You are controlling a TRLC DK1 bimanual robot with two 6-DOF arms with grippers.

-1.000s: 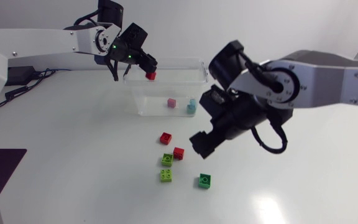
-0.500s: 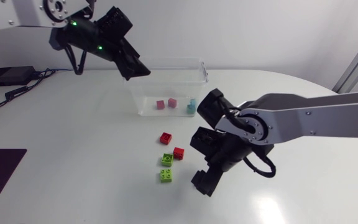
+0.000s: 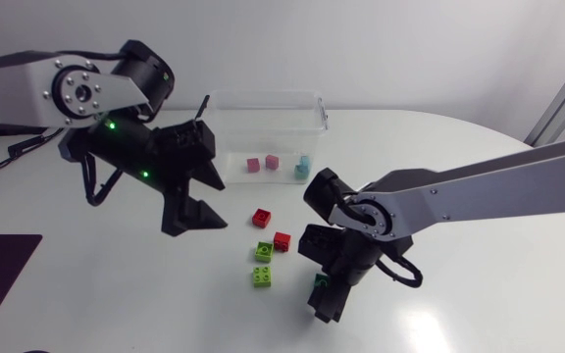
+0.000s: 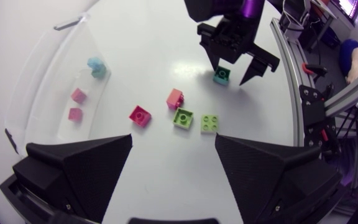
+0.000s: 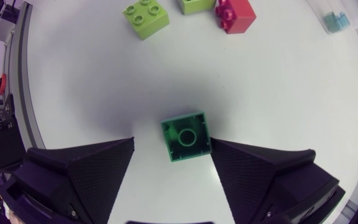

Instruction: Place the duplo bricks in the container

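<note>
Head view: the right jaws stand apart, lowered around the dark green brick (image 3: 321, 281) on the tabletop (image 3: 479, 294). The left jaws, also apart, hang beside the red brick (image 3: 261, 218), near the container (image 3: 317, 110).

Left wrist view: the dark green brick (image 4: 222, 75) sits between the right jaws, well ahead of the left jaws.

Right wrist view: the dark green brick (image 5: 186, 136) lies between the parted jaws, stud up. It is square, with no long axis, and slightly skewed to them.

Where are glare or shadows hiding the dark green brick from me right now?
Head view: the glare patch on the white table sits clear, but the right gripper covers most of the dark green square duplo brick. Right wrist view: brick sharp, only soft shadow around it.
</note>
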